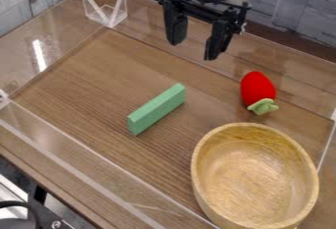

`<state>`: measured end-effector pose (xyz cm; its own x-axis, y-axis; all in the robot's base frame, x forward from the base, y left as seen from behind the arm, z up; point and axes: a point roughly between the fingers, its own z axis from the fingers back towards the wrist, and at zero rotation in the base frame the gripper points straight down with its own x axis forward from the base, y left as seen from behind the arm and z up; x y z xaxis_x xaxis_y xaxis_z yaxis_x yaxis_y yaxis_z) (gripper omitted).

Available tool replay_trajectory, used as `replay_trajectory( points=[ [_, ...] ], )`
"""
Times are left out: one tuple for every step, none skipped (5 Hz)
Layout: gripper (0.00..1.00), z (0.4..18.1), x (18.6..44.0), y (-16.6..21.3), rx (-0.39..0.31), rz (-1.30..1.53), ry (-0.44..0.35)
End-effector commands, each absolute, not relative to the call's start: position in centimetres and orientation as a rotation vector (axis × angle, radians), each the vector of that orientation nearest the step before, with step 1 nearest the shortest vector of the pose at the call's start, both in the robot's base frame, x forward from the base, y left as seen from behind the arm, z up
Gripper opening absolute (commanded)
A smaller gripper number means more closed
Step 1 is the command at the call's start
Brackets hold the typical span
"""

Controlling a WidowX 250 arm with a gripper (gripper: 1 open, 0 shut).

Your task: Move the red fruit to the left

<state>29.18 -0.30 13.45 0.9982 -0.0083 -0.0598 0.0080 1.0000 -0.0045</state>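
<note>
Clearly, the wooden table top lies under all these things. At the upper left, a small white wire-like object [104, 10] stands near the far edge of the table [79, 61]. More to the right, the green rectangular block [157, 109] lies flat and is placed at a slant, with its upper end pointing to the right. Above and a little to the right of this block is the black gripper [199, 36]. Its claw is wide open, with the two fingers well apart, and it has hold of nothing. Next comes the round wooden bowl [254, 179], at the lower right; I see no thing inside it. The red fruit [258, 87] is on the right side of the table, behind the bowl and apart from it, its green leafy cap [264, 106] turned toward the bowl.
</note>
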Motion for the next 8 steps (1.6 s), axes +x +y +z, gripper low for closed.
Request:
replay_trajectory(
  points=[
    [1.0,10.9,29.1,-1.1,-0.015,0.057,0.082],
    [1.0,9.7,29.6,-3.9,-0.05,0.116,0.07],
    [1.0,9.8,30.0,-6.9,-0.079,0.136,0.044],
    [1.0,10.1,30.4,-9.1,-0.1,0.156,0.017],
    [1.0,9.6,30.6,-9.6,-0.106,0.181,-0.016],
    [1.0,8.7,30.5,-9.6,-0.113,0.225,-0.031],
    [1.0,8.1,30.9,-9.5,-0.125,0.25,-0.047],
    [1.0,8.6,31.7,-8.8,-0.132,0.267,-0.059]
  ],
)
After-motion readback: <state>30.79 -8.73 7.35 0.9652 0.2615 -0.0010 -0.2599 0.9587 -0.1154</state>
